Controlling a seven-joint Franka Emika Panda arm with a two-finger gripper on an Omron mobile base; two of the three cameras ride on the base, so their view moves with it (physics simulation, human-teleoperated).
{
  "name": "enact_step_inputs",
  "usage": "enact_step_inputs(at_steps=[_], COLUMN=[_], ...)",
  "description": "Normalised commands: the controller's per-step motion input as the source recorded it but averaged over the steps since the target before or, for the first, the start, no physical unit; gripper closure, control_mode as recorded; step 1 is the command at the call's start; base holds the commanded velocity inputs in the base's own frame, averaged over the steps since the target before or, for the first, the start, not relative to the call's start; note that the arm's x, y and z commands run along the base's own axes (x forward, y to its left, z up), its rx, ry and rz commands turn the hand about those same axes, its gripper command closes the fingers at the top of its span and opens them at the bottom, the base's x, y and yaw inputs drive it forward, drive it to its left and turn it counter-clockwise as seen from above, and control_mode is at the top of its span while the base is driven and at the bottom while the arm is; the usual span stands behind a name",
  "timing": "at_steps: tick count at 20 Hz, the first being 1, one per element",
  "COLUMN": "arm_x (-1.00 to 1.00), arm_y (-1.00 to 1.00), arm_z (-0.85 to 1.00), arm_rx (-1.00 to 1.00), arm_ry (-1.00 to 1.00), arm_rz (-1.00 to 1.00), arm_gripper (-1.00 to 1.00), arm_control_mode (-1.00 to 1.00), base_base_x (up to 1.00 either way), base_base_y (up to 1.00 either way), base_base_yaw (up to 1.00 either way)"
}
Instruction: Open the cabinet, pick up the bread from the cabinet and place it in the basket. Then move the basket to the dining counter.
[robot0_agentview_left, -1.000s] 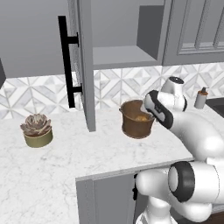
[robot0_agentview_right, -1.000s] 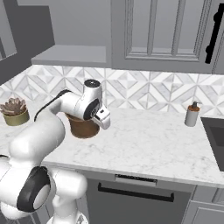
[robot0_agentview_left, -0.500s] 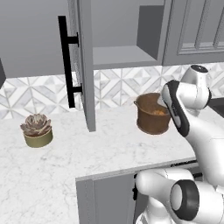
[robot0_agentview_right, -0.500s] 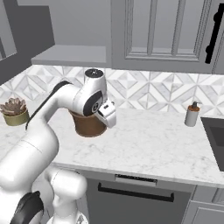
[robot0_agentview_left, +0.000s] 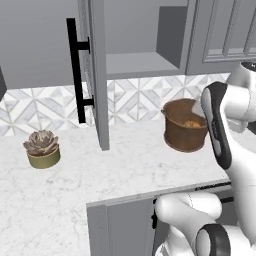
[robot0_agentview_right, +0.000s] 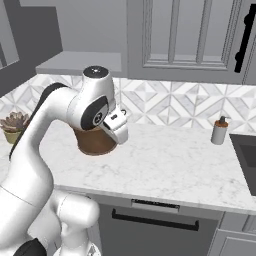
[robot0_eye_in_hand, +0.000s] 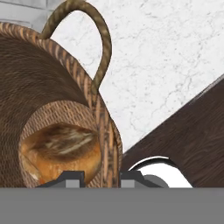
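Note:
The brown woven basket (robot0_agentview_left: 184, 131) (robot0_agentview_right: 94, 142) (robot0_eye_in_hand: 52, 87) is near the counter's right part, with the golden-brown bread (robot0_agentview_left: 192, 122) (robot0_eye_in_hand: 59, 151) lying inside it. My gripper (robot0_eye_in_hand: 101, 177) is shut on the basket's rim, one finger inside the wall and one outside, just below a looped side handle (robot0_eye_in_hand: 103, 43). In both base views my arm hides the fingers. The grey wall cabinet (robot0_agentview_left: 142, 62) stands open, its door (robot0_agentview_left: 97, 75) swung out with the black bar handle (robot0_agentview_left: 75, 70) facing me. The dining counter is out of view.
A yellowish succulent pot (robot0_agentview_left: 42, 150) (robot0_agentview_right: 12, 125) sits at the counter's left. A soap bottle (robot0_agentview_right: 218, 131) stands beside the sink (robot0_agentview_right: 247, 150) on the right. The marble counter's front edge (robot0_eye_in_hand: 183, 105) runs close to the basket, with dark floor beyond it.
My arm has swung and carried the basket, bread inside, rightward along the counter and away from the open cabinet door. The grip on the rim has stayed the same.

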Motion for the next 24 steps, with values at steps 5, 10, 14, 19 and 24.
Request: enact_step_inputs(at_steps=[5, 10, 14, 19, 24], arm_x=[-0.31, 0.0, 0.0, 0.0, 0.0], arm_y=[-0.08, 0.0, 0.0, 0.0, 0.0], arm_z=[0.14, 0.0, 0.0, 0.0, 0.0], arm_rx=[0.0, 0.0, 0.0, 0.0, 0.0], arm_ry=[-0.02, 0.0, 0.0, 0.0, 0.0], arm_rz=[0.0, 0.0, 0.0, 0.0, 0.0], arm_gripper=[1.0, 1.0, 1.0, 1.0, 1.0], arm_control_mode=[1.0, 1.0, 1.0, 1.0, 1.0], base_base_x=[-0.24, -0.63, -0.13, 0.0, 0.0], base_base_y=[-0.21, -0.88, -1.0, -0.32, 0.0], base_base_yaw=[0.0, -0.12, -0.46, -0.93, -1.0])
